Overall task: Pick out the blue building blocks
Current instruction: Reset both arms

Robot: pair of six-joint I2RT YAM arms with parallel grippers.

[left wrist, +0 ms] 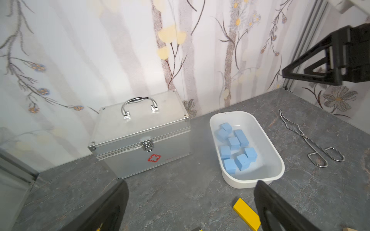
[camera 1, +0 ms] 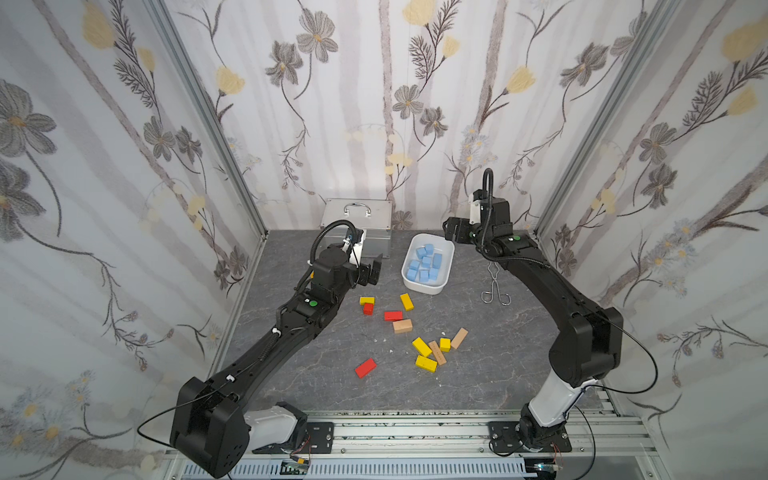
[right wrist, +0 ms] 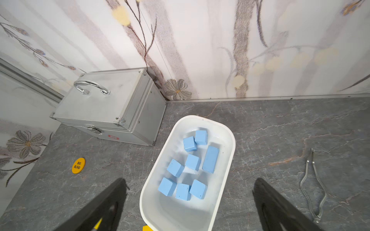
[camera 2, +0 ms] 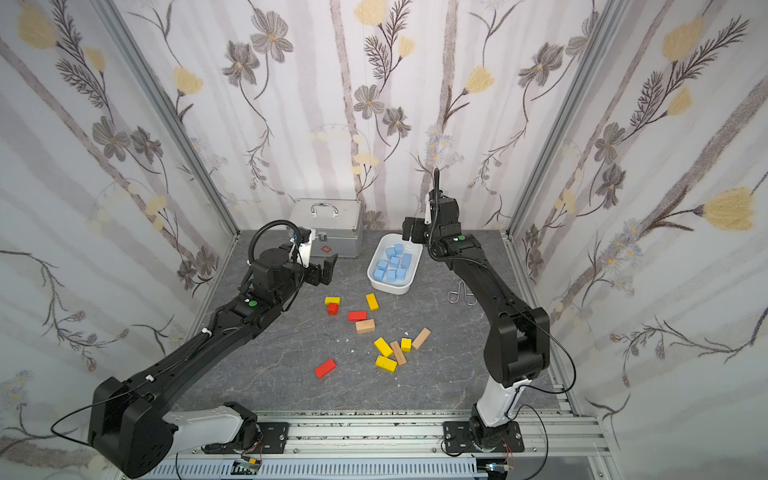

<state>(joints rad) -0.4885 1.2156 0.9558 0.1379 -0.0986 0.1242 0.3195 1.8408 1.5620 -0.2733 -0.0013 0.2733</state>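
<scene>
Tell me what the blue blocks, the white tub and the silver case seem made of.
Blue blocks: matte, likely foam; faces show tiny dark pits, though painted wood is possible. White tub: smooth plastic with a soft sheen. Silver case: brushed metal, probably aluminium, with riveted edges and a shiny handle.

We see light-blue blocks (right wrist: 192, 162) in a white tub (right wrist: 232, 144) on a grey veined tabletop (right wrist: 280, 130). Toward six o'clock from it lie red, yellow and tan blocks (camera 1: 422, 347).
</scene>
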